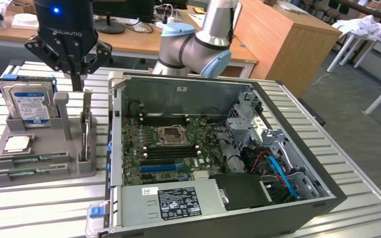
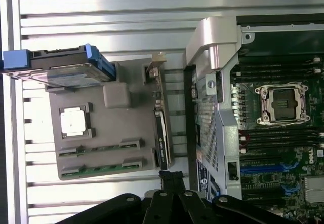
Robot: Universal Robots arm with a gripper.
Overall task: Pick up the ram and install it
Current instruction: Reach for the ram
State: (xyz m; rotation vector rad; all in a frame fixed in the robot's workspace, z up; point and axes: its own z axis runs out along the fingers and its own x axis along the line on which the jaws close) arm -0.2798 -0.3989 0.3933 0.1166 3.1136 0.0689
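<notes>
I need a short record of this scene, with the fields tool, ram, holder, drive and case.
tool: shut, empty, above the holder
ram: two green sticks lying flat in holder slots, not held
holder: gray, at the exterior view's left of the case
drive: upright in the holder
case: open, socket empty

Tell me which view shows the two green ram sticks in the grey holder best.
The wrist view: it looks straight down on the grey holder, so both ram sticks lie full length in their slots. The exterior view shows the sticks from a slant, as thin green strips.
</notes>
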